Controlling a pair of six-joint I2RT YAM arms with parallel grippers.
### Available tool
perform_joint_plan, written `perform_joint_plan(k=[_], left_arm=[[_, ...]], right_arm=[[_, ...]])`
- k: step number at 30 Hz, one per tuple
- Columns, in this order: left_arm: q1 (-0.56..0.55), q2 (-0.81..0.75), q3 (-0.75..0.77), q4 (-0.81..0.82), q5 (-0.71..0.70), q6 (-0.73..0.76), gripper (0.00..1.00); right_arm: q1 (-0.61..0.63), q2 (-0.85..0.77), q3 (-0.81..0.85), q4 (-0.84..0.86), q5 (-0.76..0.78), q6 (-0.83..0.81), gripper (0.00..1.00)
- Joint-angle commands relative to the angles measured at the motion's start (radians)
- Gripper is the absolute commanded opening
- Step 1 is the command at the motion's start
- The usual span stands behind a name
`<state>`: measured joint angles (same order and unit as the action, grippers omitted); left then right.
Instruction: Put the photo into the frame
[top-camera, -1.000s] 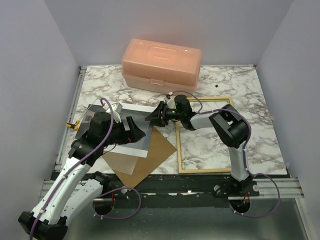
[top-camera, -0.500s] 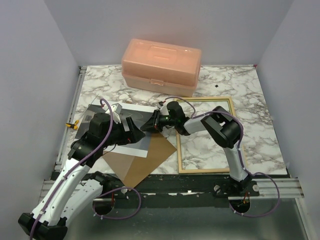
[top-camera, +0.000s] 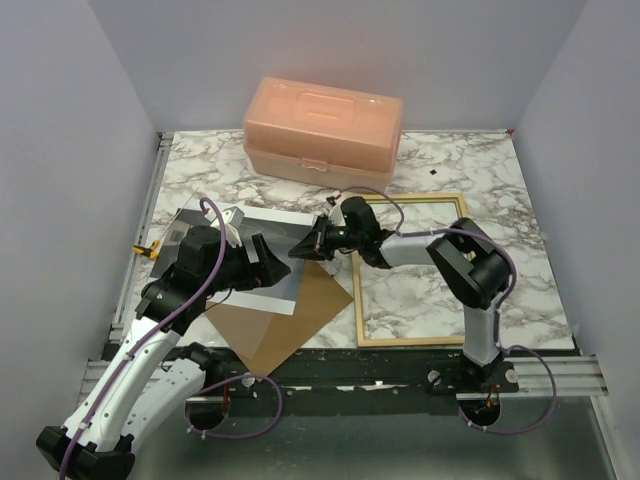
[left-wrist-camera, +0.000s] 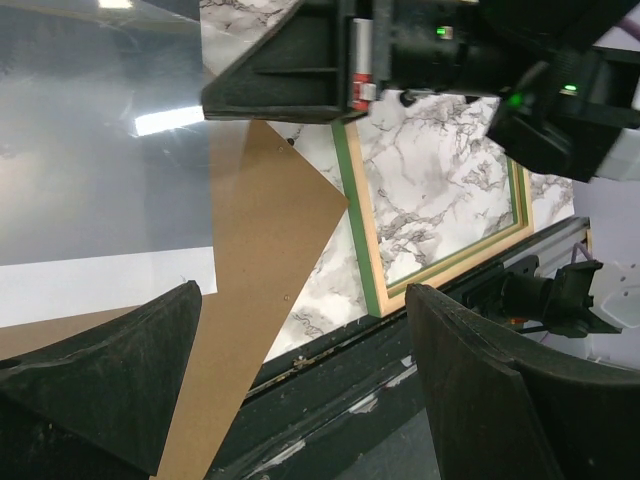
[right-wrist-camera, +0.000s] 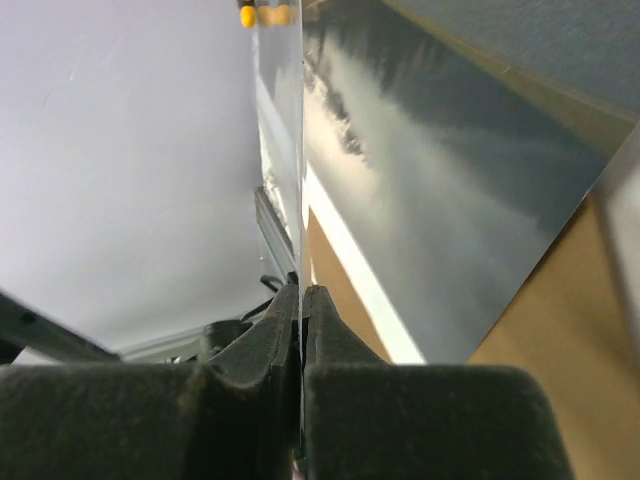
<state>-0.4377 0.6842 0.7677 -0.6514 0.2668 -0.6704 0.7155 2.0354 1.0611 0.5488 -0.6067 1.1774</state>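
On the marble bench (top-camera: 440, 160), the right pincer (top-camera: 308, 247) is clamped on the edge of a clear sheet over the photo (top-camera: 280, 228), just left of the frame (top-camera: 410, 340); the left pincer (top-camera: 262, 262), jaws apart, hovers farther left of the frame

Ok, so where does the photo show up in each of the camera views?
Top view: the photo lies flat, left of centre.
Left wrist: the photo fills the upper left, with a white border along its lower edge.
Right wrist: the photo spans centre and right, a clear sheet pinched in the right gripper.
Shared landmark: the brown board under the photo.
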Motion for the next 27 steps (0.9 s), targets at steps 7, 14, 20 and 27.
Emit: perform_joint_plan(k=[7, 14, 20, 27], left_arm=[[0.007, 0.007, -0.005, 0.019, 0.026, 0.018, 0.85], [0.007, 0.027, -0.014, 0.046, 0.039, 0.012, 0.85], [0.007, 0.047, -0.023, 0.068, 0.052, 0.011, 0.85], [0.007, 0.067, -0.034, 0.094, 0.069, 0.008, 0.85]], right_arm=[[-0.063, -0.380, -0.222, -0.264, 0.147, -0.074, 0.00], [-0.166, -0.587, -0.305, -0.513, 0.232, -0.149, 0.00], [-0.281, -0.740, -0.328, -0.780, 0.318, -0.235, 0.00], [-0.314, -0.866, -0.371, -0.991, 0.434, -0.240, 0.01]])
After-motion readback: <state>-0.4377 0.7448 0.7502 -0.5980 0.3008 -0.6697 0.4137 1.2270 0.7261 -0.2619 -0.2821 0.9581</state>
